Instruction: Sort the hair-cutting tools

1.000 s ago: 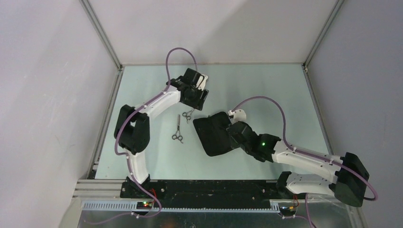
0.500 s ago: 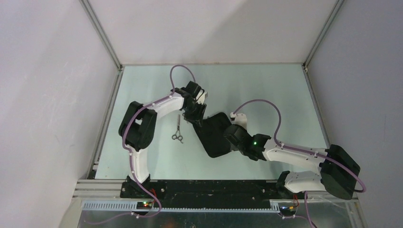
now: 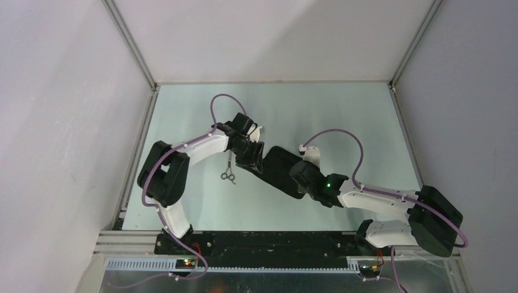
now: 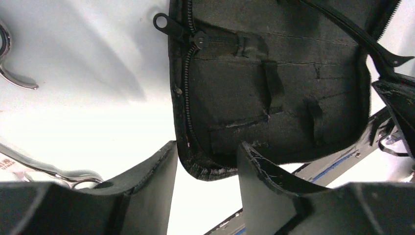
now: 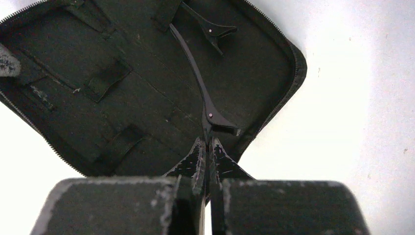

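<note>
A black pouch (image 3: 282, 172) lies unzipped mid-table, its strapped lining (image 4: 274, 83) facing up. My left gripper (image 3: 251, 160) has its jaws half closed, and both hover above the pouch's rounded corner, which shows between them (image 4: 206, 145). My right gripper (image 3: 298, 174) is shut (image 5: 210, 143) on the tail of a thin black hair clip (image 5: 195, 73) that reaches across the lining (image 5: 122, 98). A second hair clip (image 5: 210, 30) lies farther in. One pair of silver scissors (image 3: 228, 167) rests on the table left of the pouch. Silver scissor parts (image 4: 14, 78) (image 4: 54, 172) show beside my left fingers.
The zipper pull (image 4: 164, 22) hangs off the pouch's left edge. Grey walls with metal rails (image 3: 137, 67) close in the pale green table (image 3: 342, 116) at the back and sides. The black base bar (image 3: 269, 241) runs along the near edge.
My left gripper has come down from the back over the pouch's left corner and its jaws have narrowed. The pouch now looks narrower from above. My right gripper stays shut.
</note>
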Tool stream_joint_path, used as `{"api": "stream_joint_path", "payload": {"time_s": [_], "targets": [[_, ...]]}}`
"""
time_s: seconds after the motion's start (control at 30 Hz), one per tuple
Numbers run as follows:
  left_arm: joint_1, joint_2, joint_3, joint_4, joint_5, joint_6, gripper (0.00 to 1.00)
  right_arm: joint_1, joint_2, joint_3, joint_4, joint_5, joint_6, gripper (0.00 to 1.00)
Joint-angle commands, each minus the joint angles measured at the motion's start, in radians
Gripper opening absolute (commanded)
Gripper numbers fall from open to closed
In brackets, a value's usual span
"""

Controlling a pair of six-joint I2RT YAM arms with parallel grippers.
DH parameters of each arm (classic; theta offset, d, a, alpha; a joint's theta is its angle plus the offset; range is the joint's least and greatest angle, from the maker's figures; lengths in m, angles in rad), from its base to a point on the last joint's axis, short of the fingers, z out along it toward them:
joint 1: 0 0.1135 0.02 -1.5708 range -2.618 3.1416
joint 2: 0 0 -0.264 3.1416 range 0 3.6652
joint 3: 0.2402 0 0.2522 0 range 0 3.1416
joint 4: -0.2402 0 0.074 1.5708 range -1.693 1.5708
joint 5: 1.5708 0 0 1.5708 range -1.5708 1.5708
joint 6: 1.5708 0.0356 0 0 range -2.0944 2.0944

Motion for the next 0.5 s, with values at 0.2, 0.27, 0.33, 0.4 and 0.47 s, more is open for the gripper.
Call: {"api": "stream_joint_path", "payload": {"time_s": [0.2,0.27,0.33,0.4,0.47], "targets": [[0.057,-0.099,0.075,0.073,-0.101,-0.074,0.6,-0.041,-0.038,-0.052,0.078,-0.01,-0.064,0.0],[0.069,-0.074,0.099,0.094,-0.106,-0.074,0.59,-0.055,-0.054,-0.059,0.086,-0.032,-0.067,0.0],[0.07,-0.037,0.135,0.105,-0.096,-0.068,0.59,-0.074,-0.068,-0.068,0.099,-0.065,-0.071,0.0],[0.07,0.007,0.167,0.115,-0.08,-0.065,0.57,-0.092,-0.075,-0.074,0.109,-0.103,-0.077,0.0],[0.07,0.052,0.194,0.115,-0.069,-0.06,0.56,-0.114,-0.076,-0.074,0.121,-0.137,-0.086,0.0]]}}
